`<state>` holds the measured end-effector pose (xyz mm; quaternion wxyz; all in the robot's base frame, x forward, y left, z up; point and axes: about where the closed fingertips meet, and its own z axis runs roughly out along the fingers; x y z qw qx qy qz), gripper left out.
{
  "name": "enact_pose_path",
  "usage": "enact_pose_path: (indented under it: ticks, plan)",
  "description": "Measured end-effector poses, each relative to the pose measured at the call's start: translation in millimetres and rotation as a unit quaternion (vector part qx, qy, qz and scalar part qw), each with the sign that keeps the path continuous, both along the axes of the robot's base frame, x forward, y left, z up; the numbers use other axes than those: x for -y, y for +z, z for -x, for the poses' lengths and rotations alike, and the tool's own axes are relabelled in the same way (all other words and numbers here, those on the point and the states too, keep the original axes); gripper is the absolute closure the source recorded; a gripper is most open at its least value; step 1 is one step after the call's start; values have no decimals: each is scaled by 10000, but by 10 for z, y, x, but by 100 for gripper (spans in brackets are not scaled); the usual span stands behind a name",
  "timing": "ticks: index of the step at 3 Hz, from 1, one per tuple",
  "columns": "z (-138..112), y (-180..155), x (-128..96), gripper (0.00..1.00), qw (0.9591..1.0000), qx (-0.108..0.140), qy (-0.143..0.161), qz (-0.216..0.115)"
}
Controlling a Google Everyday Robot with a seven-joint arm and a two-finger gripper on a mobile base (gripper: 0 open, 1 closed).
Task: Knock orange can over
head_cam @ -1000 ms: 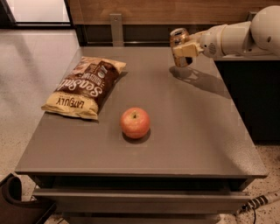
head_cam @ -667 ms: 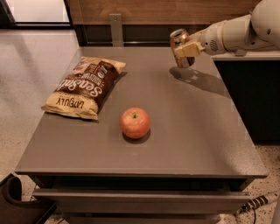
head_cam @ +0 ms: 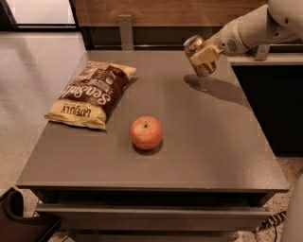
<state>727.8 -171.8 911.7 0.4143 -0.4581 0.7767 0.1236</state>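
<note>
Grey table (head_cam: 203, 137) standing mid-view, top facing camera. Brown chip bag (head_cam: 92, 93) lying flat on table's left half, label reading upside down, yellow end pointing toward table's near-left edge. Red-orange apple (head_cam: 146, 133) sitting upright near table's middle, apart from bag, casting small shadow. Wooden wall panel (head_cam: 165, 12) running behind table's far edge, metal bracket (head_cam: 125, 30) standing against it. Dark cabinet (head_cam: 274, 108) sitting just right of table. Pale floor (head_cam: 33, 66) spreading left of table. Black object (head_cam: 19, 222) lying below table's near-left corner; cable (head_cam: 271, 222) trailing below near-right corner.
</note>
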Motion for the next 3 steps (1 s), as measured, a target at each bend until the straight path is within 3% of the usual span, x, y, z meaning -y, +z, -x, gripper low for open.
enact_pose_path:
  ticks: [1,2,3]
  plan:
    - [66,-40,8,100,9975,-282,-3,650]
    - [74,-147,-29,100,9888,-582,11,1371]
    - [89,-271,-83,100,9808,-883,142,1733]
